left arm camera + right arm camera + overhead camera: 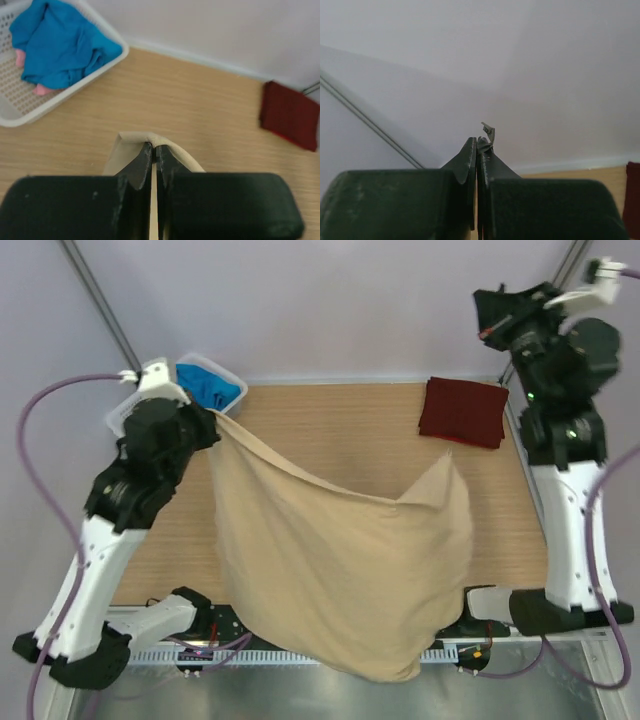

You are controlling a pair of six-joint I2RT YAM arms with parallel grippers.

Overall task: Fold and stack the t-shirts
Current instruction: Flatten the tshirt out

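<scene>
My L jaws clenched on tan tee edge by far-left corner of table, tee draped past near edge. R jaws clenched, empty, up high. Maroon tee folded at far-right corner.

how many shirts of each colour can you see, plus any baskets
tan shirt: 1
maroon shirt: 1
blue shirt: 1
pink shirt: 1, only bits show
white basket: 1
total: 5
</scene>
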